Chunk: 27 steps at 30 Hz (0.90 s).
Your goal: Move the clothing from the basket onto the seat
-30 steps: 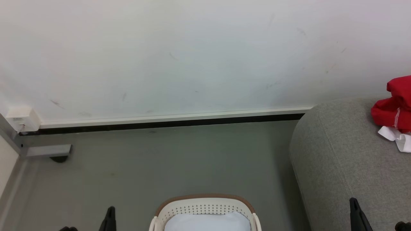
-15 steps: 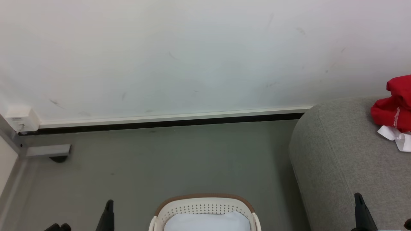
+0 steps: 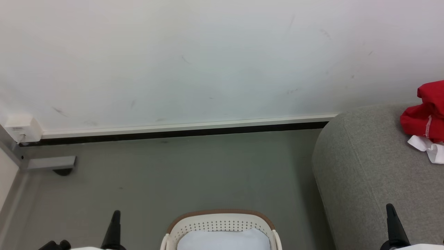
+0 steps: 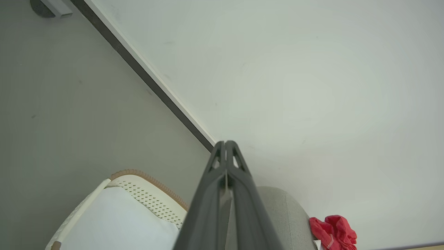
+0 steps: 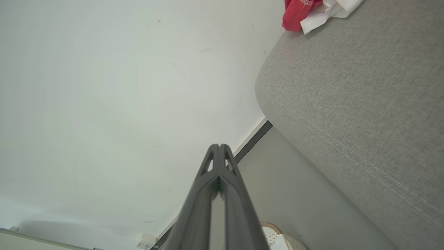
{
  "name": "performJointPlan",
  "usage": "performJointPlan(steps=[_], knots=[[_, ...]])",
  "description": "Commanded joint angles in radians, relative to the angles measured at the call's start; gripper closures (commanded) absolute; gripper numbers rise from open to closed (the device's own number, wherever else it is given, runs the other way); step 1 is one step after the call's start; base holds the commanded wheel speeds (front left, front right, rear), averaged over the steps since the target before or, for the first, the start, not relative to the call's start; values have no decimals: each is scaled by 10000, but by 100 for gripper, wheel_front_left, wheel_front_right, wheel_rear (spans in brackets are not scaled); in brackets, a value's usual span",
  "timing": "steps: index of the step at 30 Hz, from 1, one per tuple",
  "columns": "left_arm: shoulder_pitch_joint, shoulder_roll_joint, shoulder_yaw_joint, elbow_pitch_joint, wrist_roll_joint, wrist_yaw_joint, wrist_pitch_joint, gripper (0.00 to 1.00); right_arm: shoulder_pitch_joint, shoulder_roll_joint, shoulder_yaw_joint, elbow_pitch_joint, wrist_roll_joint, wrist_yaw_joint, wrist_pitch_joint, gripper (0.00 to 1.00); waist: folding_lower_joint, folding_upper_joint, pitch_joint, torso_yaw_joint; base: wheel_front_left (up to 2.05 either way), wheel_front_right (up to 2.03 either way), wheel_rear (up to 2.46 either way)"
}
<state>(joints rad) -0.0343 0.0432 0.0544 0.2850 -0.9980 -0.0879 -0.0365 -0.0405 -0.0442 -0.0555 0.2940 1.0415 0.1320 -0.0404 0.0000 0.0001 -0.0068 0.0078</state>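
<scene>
Far left of the head view: small white wall box [image 3: 20, 126], label print too small to read. Just below it, a grey metal bracket [image 3: 52, 162] on the grey floor [image 3: 180, 173].

Lower left: left gripper [image 3: 115, 216], dark fingers pressed together, pointing up the frame, gripping nothing, touching nothing.

Across the middle, running left to right: pale skirting strip [image 3: 187, 125] with a dark band beneath, at the foot of the scuffed white wall [image 3: 208, 52].

Bottom centre: the basket [image 3: 222, 212], white with rows of small holes and a brown rim, cut off by the frame edge, apart from both grippers. Inside it, a pale bluish-white pad [image 3: 223, 239].

Right side: the seat [image 3: 360, 166], grey woven fabric, rounded corner nearest the basket, a strip of floor between them.

Right edge, on top of the seat: the clothing [image 3: 425, 116], bright red in a heap, a white piece poking out beneath.

Lower right: right gripper [image 3: 391, 210], seen against the seat's fabric, fingers likewise closed tip to tip, empty. Same in both wrist views: fingers meeting at the tips, nothing between them.
</scene>
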Motion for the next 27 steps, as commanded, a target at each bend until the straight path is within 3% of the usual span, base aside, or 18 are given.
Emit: performJointPlan(steps=[1,27], knots=[[-187,67,51,-113,-263,-59,28,100,-263,-74,-55,-125,231,-11,64,100,0,-1,1,-1,0,0,0],[-488,87,310,-254,-2932,-244,714,100,-477,-85,-314,-309,2719,-16,743,100,0,-1,37,-30,0,0,0]])
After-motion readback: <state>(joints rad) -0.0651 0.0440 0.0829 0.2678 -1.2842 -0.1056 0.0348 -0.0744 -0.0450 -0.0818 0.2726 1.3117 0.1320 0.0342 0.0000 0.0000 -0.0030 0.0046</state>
